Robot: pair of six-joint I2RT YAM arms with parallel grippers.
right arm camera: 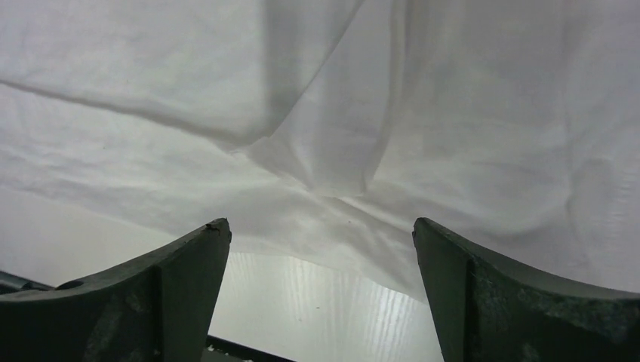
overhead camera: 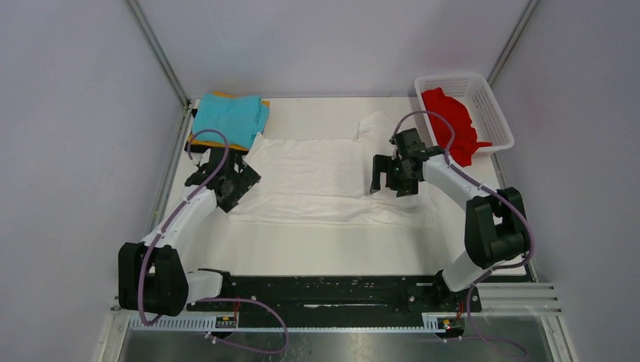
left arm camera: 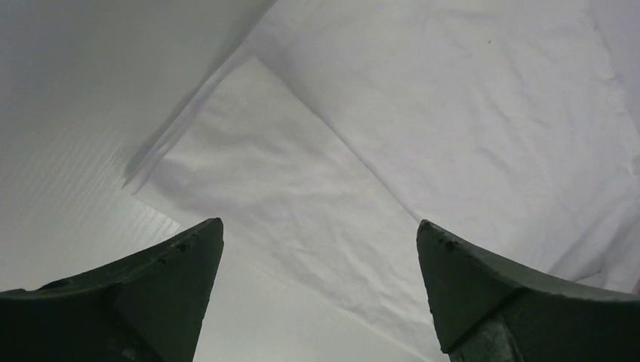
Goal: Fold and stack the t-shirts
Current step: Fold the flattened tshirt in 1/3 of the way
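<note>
Tabletop (overhead camera: 302,253), white t-shirt (overhead camera: 317,177) flat, long axis left-right, left hand (left arm camera: 318,226) and right hand (right arm camera: 321,226) spread

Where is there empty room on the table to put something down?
The widest bare table is the near strip between the white t-shirt and the black base rail. A thinner strip runs along the back, between the teal t-shirt pile and the basket. The middle is crowded: that shirt, with the left pincer and right pincer over it.
</note>
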